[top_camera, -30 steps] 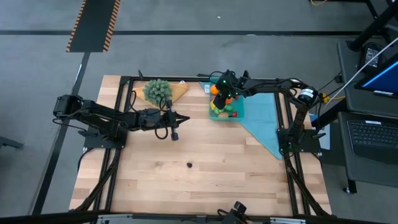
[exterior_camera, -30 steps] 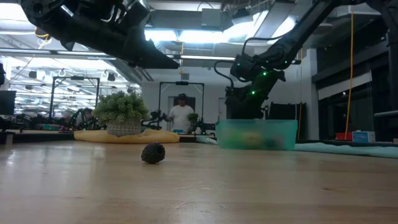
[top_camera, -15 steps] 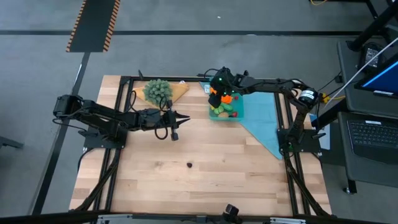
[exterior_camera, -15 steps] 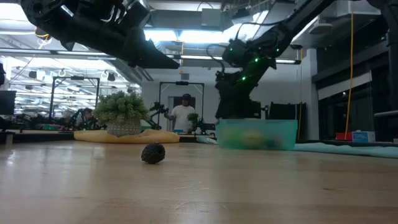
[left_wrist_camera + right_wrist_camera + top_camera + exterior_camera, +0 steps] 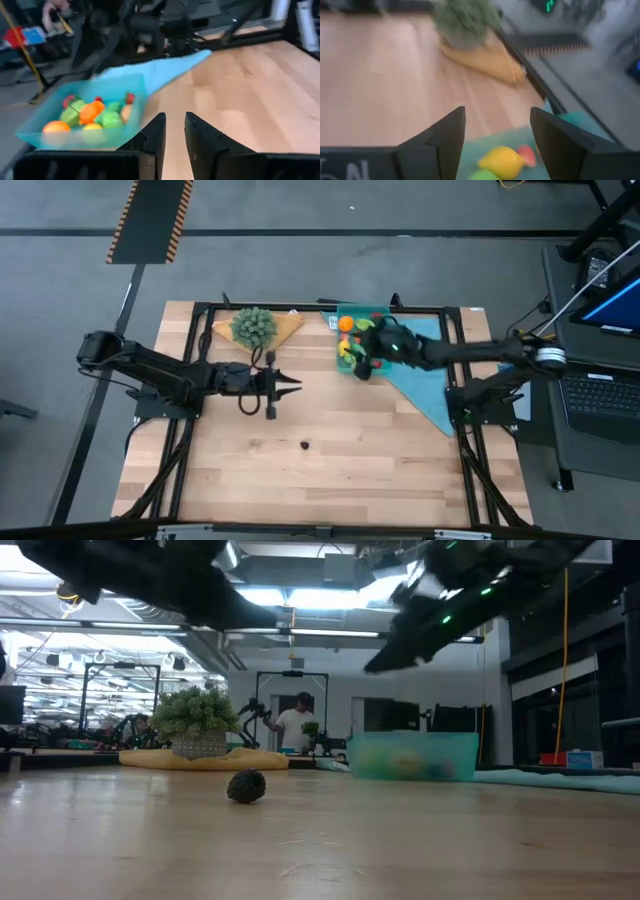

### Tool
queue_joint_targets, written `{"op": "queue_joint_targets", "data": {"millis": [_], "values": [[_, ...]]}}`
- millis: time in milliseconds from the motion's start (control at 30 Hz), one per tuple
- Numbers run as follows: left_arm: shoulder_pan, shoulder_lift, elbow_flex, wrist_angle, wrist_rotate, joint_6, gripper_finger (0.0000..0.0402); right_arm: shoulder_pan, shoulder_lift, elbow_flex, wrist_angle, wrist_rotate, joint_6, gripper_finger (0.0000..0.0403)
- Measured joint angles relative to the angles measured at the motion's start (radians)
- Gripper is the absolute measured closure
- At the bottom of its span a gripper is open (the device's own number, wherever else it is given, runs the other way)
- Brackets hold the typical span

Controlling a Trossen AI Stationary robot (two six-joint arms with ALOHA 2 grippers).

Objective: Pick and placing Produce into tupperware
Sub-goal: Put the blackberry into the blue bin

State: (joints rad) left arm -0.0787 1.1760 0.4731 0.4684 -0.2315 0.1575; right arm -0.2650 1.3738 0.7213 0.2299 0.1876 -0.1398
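Nearest us, one dark piece of produce (image 5: 305, 445) sits alone on the bare bench (image 5: 330, 470). Farther in, the left pincer (image 5: 283, 387) hangs mid-bench, fingers a narrow slit apart, gripping nothing. Beyond that, the right pincer (image 5: 495, 145) hovers at the near edge of the tupperware (image 5: 352, 364), fingers spread wide and empty (produce heaped inside, orange, yellow, green). The bushy plant (image 5: 253, 325) stands at the back.

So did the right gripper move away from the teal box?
Yes. The right gripper rose up out of the tupperware and is still over it.
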Motion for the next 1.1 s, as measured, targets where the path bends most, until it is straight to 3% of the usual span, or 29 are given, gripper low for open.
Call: {"op": "queue_joint_targets", "data": {"millis": [233,500,733,1100], "values": [[-0.104,-0.063,-0.001,-0.101,0.0,-0.078,0.0326,0.186,-0.152,-0.205,0.184,-0.008,0.03,0.0179],[-0.224,-0.068,-0.001,-0.111,0.0,-0.086,0.0315,0.356,-0.18,-0.252,0.261,-0.009,0.058,0.0179],[-0.297,-0.068,-0.001,-0.147,0.0,-0.13,0.0313,0.434,-0.18,-0.252,0.263,-0.009,0.13,0.0179],[-0.308,-0.068,-0.001,-0.147,-0.001,-0.129,0.0339,0.439,-0.179,-0.252,0.268,-0.005,0.132,0.0179]]}}
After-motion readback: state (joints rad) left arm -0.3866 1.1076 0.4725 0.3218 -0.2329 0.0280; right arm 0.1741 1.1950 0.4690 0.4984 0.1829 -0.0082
